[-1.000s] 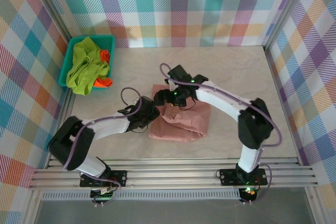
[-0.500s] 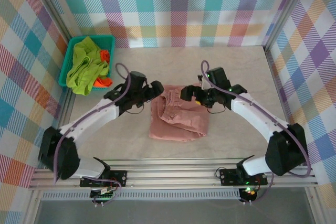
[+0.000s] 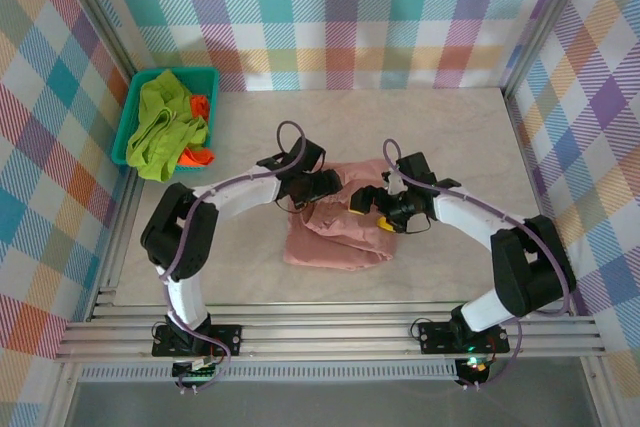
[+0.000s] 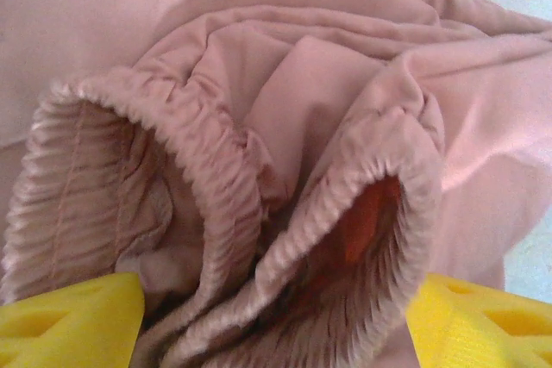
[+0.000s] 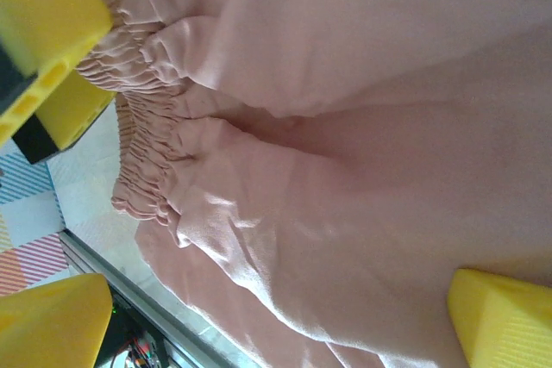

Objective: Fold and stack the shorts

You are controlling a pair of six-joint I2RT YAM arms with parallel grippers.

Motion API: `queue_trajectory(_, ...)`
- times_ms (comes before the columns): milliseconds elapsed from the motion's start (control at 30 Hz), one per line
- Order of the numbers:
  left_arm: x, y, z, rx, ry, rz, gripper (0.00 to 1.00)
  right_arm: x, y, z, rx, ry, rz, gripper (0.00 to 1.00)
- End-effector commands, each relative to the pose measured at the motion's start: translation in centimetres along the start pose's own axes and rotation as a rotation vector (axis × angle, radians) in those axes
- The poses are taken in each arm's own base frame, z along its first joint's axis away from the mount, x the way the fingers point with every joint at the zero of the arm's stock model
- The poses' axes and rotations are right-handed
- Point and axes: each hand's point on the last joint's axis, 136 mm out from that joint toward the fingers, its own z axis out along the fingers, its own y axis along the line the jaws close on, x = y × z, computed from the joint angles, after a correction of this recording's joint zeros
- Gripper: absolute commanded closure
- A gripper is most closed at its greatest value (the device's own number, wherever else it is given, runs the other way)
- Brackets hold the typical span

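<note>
Left tool (image 4: 276, 325) has its jaws wide apart astride the gathered waistband (image 4: 216, 178) of the pink shorts (image 3: 335, 242), with loose folds bunched between the pads and nothing pinched. Its partner, the right tool (image 5: 276, 321), is even wider open, hangs close over a flat pink panel and holds nothing. At the centre of the top frame the pink shorts lie rumpled and partly doubled on the worktop (image 3: 450, 127), with both tools apart over them. At upper left the basket (image 3: 170, 71) holds the green shorts (image 3: 160, 127), which spill over its lower rim, and the orange shorts (image 3: 198, 107), which are mostly buried beneath the green. Handling, as judged: the cloth is light, limp and not fragile. It will sag, crease and slide on itself, so a single-point lift would leave it hanging in a bundle. The elastic waistband is the thickest and firmest part and offers the surest purchase. A pinch through both layers at each end of the waistband, one tool per end, should let the garment be drawn flat. The thin leg hems would slip more readily. Count: three shorts (one pink, one green, one orange), one basket, two tools.
</note>
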Motion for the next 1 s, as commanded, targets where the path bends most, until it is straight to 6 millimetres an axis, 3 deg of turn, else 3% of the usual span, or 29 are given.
queue_trajectory(0, -0.4, -0.2, 1.2, -0.021, -0.011, 0.019, 0.25, 0.1, -0.2, 0.6, -0.023, 0.014, 0.005, 0.01)
queue_trajectory(133, -0.8, 0.0, 2.1, -0.046, -0.018, 0.023, 0.37, 0.3, -1.4, 1.0, 0.001, 0.029, 0.022, 0.01)
queue_trajectory(233, -1.5, 0.3, 2.0, -0.083, -0.033, 0.041, 0.59, 0.3, -2.2, 1.1, 0.014, 0.032, 0.034, 0.0)
queue_trajectory(333, -2.6, -0.6, 0.5, -0.081, -0.059, 0.068, 0.84, 0.2, -2.9, 0.9, 0.026, 0.032, 0.051, 0.01)
queue_trajectory(433, -3.8, -2.7, -2.3, -0.039, -0.089, 0.097, 0.98, 0.0, -3.2, 0.2, 0.016, 0.024, 0.059, 0.0)
queue_trajectory(600, -4.4, -5.8, -6.7, 0.047, -0.09, 0.134, 1.0, -0.7, -1.2, -3.4, -0.02, -0.057, -0.013, 0.01)
queue_trajectory(733, -4.9, -6.6, -9.6, 0.101, -0.092, 0.152, 1.0, -1.3, 0.9, -6.9, -0.004, -0.139, -0.093, 0.01)
queue_trajectory(833, -5.4, -4.8, -9.7, 0.12, -0.069, 0.138, 1.0, -1.5, 1.6, -8.6, 0.016, -0.17, -0.126, 0.0)
queue_trajectory(967, -5.2, 0.0, -7.2, 0.123, -0.027, 0.106, 1.0, -1.2, 1.7, -9.2, 0.024, -0.18, -0.14, 0.01)
